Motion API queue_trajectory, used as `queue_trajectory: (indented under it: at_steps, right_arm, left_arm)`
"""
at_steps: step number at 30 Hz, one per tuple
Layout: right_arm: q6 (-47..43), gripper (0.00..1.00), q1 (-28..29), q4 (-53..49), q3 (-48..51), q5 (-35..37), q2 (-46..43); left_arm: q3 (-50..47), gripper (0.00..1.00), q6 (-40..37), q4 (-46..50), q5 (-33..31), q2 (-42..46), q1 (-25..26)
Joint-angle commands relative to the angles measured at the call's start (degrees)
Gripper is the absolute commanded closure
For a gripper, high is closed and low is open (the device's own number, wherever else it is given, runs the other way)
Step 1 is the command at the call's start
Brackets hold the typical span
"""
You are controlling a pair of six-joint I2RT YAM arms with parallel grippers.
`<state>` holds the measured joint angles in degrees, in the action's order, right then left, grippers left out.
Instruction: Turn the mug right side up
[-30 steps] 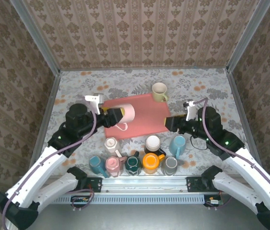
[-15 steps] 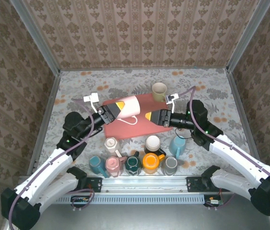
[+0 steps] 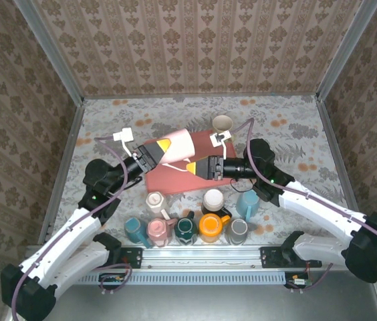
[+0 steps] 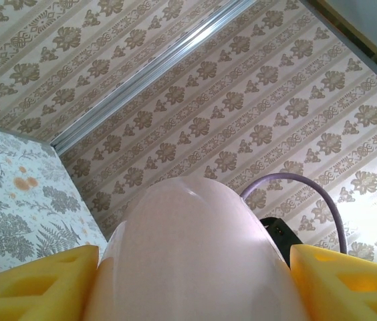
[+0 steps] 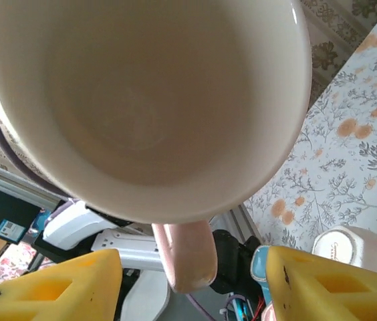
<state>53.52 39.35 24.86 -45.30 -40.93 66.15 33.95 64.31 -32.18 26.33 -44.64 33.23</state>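
The pink mug [image 3: 180, 143] hangs in the air above the red mat [image 3: 174, 179], tipped on its side. The left gripper [image 3: 160, 150] clamps it, yellow pads [image 4: 36, 285] pressed against both sides of its body. The right gripper [image 3: 199, 166] is spread wide just beside the mug's mouth over the mat, its fingers [image 5: 49, 289] either side of the handle [image 5: 184, 258], apart from it.
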Motion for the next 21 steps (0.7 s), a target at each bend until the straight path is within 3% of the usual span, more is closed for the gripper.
queue_trajectory:
  at_steps: [1, 5, 12, 17, 19, 21]
  right_arm:
    - [2.6, 0.48, 0.6, 8.6, -1.9, 0.2, 1.4]
    - [3.9, 0.59, 1.8, 12.9, -2.3, 1.0, 3.0]
    - [5.5, 0.62, 3.9, 17.1, -3.4, 3.6, 5.8]
    - [7.3, 0.89, 3.9, 19.0, -4.1, 5.8, 7.4]
    - [7.1, 0.95, 3.9, 18.3, -4.2, 6.4, 7.1]
    - [5.3, 0.96, 3.8, 15.5, -4.2, 7.0, 5.9]
  left_arm:
    - [1.2, 0.66, 1.1, -6.6, -0.2, 2.1, -0.3]
    - [0.7, 0.66, 1.1, -6.4, -0.5, 2.5, -0.4]
    - [0.5, 0.65, -0.3, -4.6, -0.7, 3.6, -0.4]
    - [0.4, 0.63, -1.2, -3.4, -0.4, 4.6, -0.4]
    - [0.5, 0.5, -2.6, -1.5, -0.1, 5.5, -0.5]
    - [0.9, 0.27, -5.0, 2.9, -0.5, 7.4, -0.5]
